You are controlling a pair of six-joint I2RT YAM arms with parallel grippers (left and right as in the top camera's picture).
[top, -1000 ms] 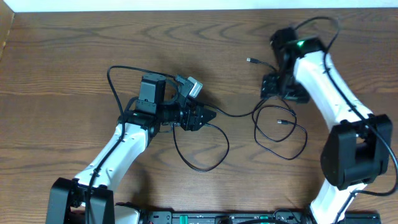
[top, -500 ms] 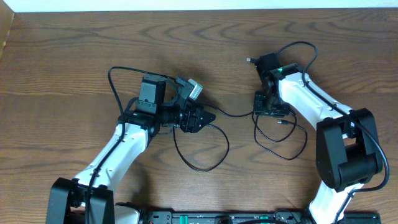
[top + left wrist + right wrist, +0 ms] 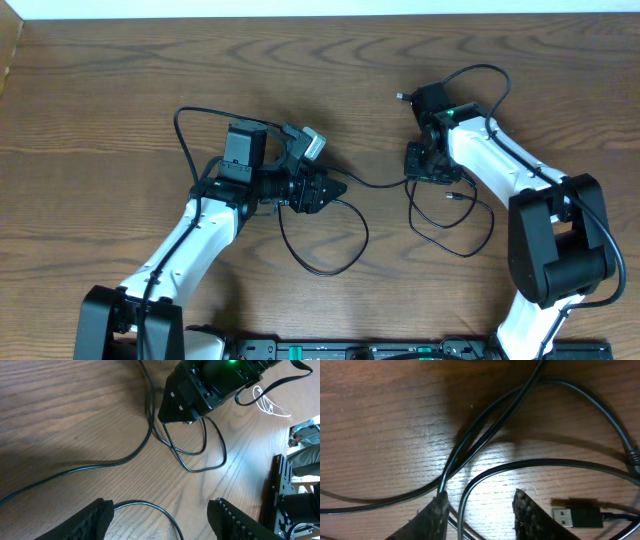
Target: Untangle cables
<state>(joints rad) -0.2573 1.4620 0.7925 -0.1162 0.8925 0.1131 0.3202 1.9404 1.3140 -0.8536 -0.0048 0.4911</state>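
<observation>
Left of centre in the overhead view, the left gripper (image 3: 335,187) points right, well above the wooden table (image 3: 100,80). Its jaws stand wide apart, released, with nothing in them. Its wrist camera shows a bend of thin black cord lying on the wood between the fingers (image 3: 95,516).

The cables (image 3: 322,266) lie in one loop below this gripper. A single strand (image 3: 375,185) then runs right across the middle of the frame to the right gripper (image 3: 415,165), right of centre. Its jaws are partly apart and straddle several strands. One doubled strand meets a fingertip (image 3: 432,512), but I see no pinch. More loops (image 3: 455,225) lie just below it. A USB plug (image 3: 572,516) lies at the lower right of the wrist view.
</observation>
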